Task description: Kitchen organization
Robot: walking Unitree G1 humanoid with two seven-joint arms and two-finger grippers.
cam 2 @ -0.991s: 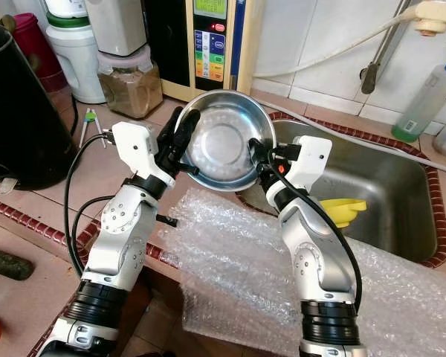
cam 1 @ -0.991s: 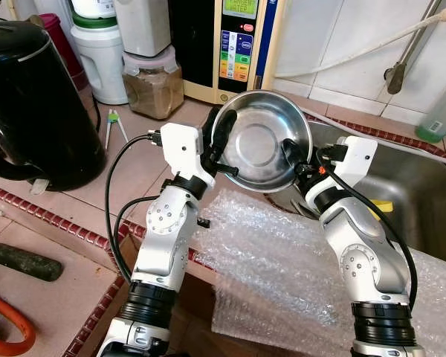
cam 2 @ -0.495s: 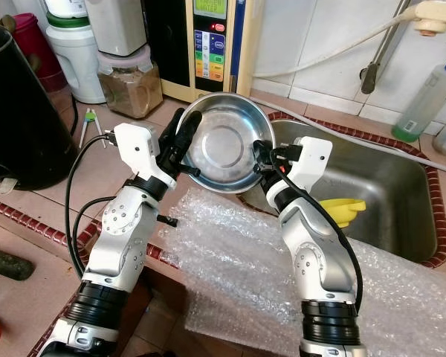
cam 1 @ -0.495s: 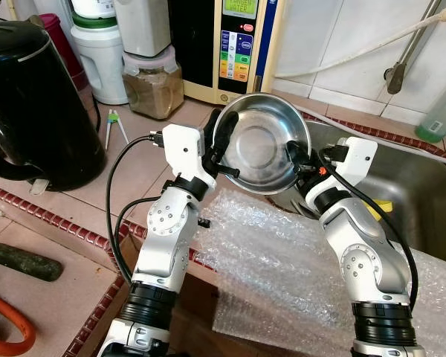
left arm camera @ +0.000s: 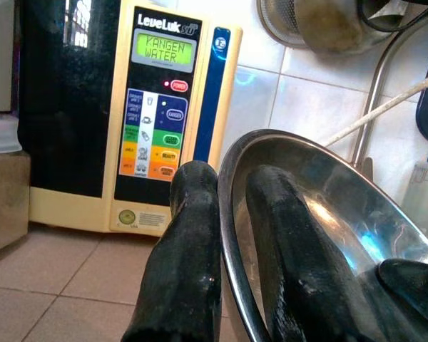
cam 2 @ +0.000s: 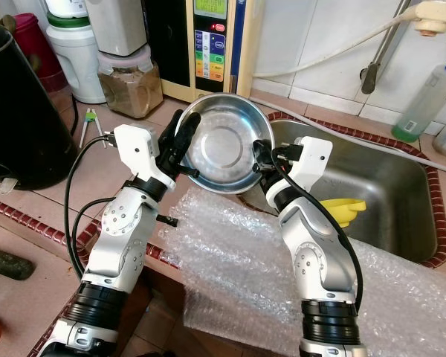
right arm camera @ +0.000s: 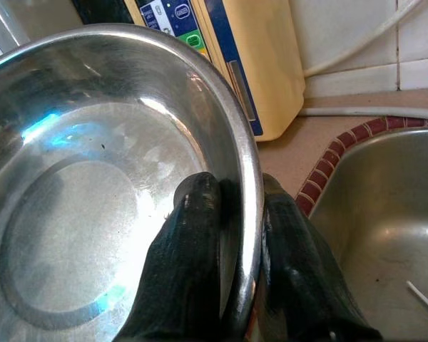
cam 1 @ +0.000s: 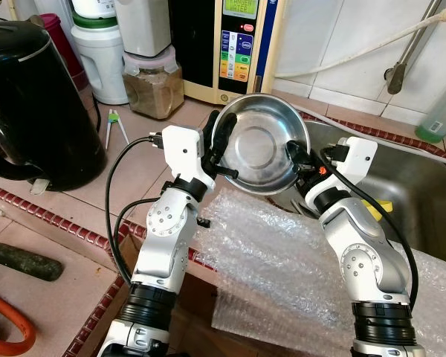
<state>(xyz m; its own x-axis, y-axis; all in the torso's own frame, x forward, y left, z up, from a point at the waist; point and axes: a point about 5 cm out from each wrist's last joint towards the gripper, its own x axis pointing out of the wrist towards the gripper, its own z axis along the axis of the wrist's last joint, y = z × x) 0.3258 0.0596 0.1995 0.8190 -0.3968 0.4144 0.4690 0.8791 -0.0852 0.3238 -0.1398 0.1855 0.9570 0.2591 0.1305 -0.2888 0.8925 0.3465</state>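
Steel bowl (cam 1: 260, 149) is held up in the air between both arms, tilted so its hollow faces the camera, above the seam where the tiled surface (cam 1: 137, 167) meets the sink (cam 1: 420, 201)

Going left to right: a black kettle (cam 1: 30, 97) stands at the far left of the surface, with a white jar (cam 1: 100, 56) and a jar of brown powder (cam 1: 154, 85) behind it, then a yellow-and-black water machine (cam 1: 234, 44) against the wall. The left end effector (cam 1: 218, 141) grips the bowl's left rim, its two fingers (left arm camera: 192, 249) closed tight, one outside the wall and one inside. The bowl itself comes next, shiny and empty. The right end effector (cam 1: 295, 158) clamps the bowl's right rim the same way, one finger (right arm camera: 189, 249) inside and the other outside, pinched shut on the metal. Below the bowl and both arms a sheet of bubble wrap (cam 1: 282, 260) lies over the front edge of the surface. To the right is the sink, with a yellow thing (cam 2: 342, 207) in it, and a green-tinted bottle (cam 1: 440, 119) behind
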